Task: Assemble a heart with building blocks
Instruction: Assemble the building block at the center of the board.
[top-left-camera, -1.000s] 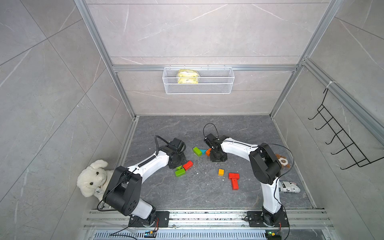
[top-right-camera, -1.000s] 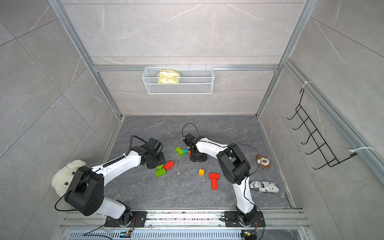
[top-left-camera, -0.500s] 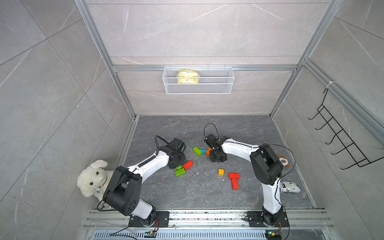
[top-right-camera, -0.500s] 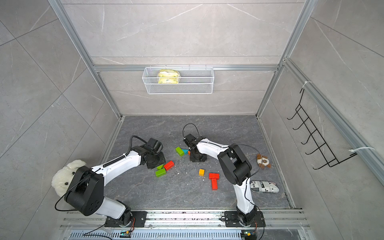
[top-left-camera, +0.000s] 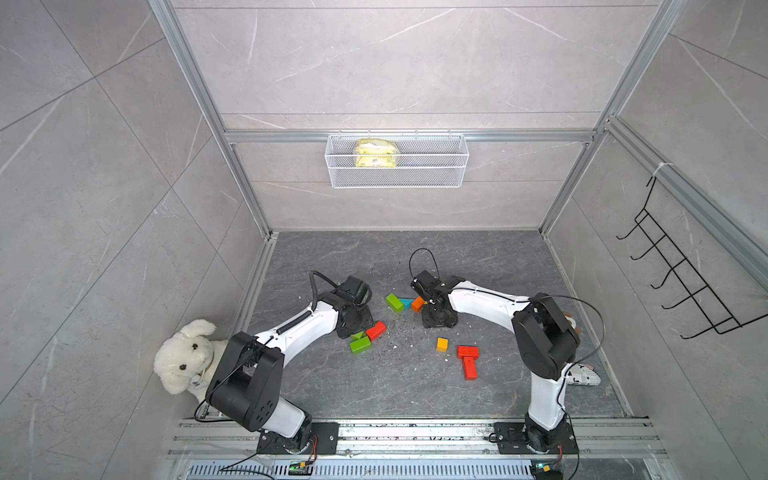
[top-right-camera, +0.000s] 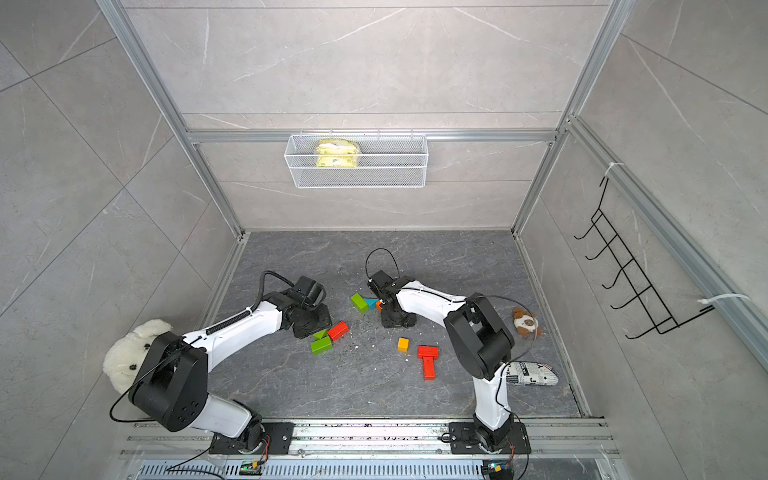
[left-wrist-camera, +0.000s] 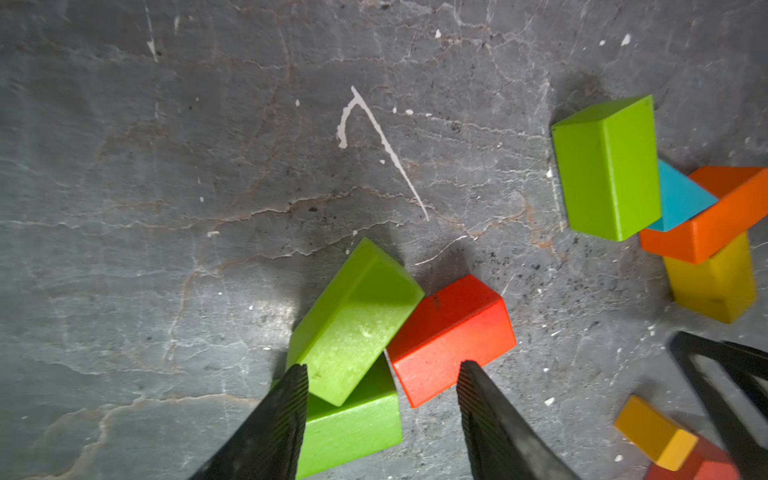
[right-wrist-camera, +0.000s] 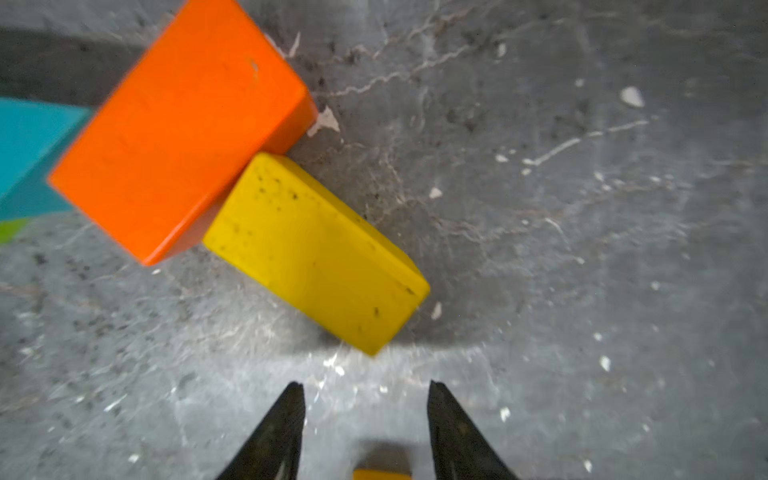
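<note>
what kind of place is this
Probably a robot test cell dressed as a tiled room: aluminium frame, two arms bolted to a floor rail, wire basket and hook rack on the walls.

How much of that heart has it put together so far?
Under half, I'd say. Done: green block, teal triangle, orange block and yellow block touch in a chain, like the heart's top. In hand: nothing; left gripper and right gripper both stand open. To do: two greens, a red block, the cube and a red T lie loose, so no outline is closed.
</note>
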